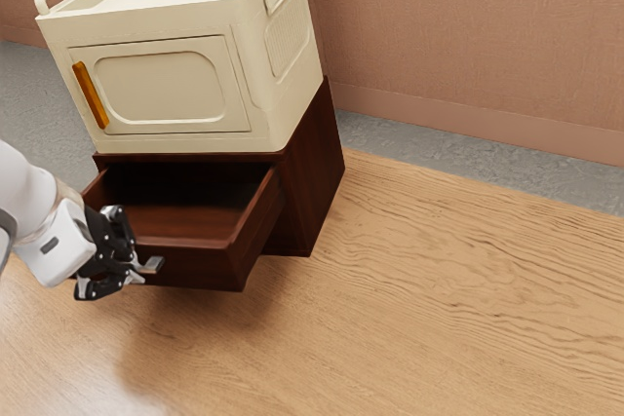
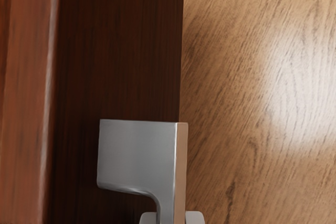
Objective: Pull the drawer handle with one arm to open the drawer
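Observation:
The gripper (image 1: 127, 274) is at the front of the dark brown drawer (image 1: 190, 265), with the silver handle (image 1: 152, 265) jutting out beside its fingers. The drawer stands well out of its cabinet, its inside visible from above. In the wrist view the handle (image 2: 137, 153) runs down along the drawer front (image 2: 121, 51) to the lower edge, where the gripper (image 2: 172, 217) has a grey fingertip against each side of the bar. The gripper is shut on the handle, whose far part is hidden behind the hand in the exterior view.
A cream box (image 1: 161, 85) with an orange handle (image 1: 91, 95) and top rails rests on the brown cabinet (image 1: 317, 177). Wooden surface (image 1: 419, 289) extends in front and toward the exterior view's right; a pinkish wall (image 1: 468, 36) stands behind.

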You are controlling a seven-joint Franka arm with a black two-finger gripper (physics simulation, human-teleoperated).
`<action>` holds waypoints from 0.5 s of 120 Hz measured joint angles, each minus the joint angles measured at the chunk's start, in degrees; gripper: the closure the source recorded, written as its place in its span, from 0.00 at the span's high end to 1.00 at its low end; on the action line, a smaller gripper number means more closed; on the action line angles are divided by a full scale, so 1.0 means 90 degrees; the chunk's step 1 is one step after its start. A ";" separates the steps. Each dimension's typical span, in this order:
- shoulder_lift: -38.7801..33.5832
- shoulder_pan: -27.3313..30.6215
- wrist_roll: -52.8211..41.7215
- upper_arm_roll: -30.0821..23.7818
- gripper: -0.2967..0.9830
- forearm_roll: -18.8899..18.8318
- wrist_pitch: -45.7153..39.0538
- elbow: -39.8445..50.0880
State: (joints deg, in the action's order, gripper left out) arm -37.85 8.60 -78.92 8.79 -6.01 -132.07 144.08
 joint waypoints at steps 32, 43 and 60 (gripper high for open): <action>-0.0096 0.0011 0.0123 0.0000 0.29 0.0198 0.0432 -0.0114; -0.0107 0.0012 0.0151 0.0009 0.33 0.0286 0.0720 -0.0339; -0.0071 0.0019 0.0186 0.0018 0.39 0.0458 0.1510 -0.0948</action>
State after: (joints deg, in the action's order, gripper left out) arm -38.49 8.77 -77.24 8.95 -1.89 -118.47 135.55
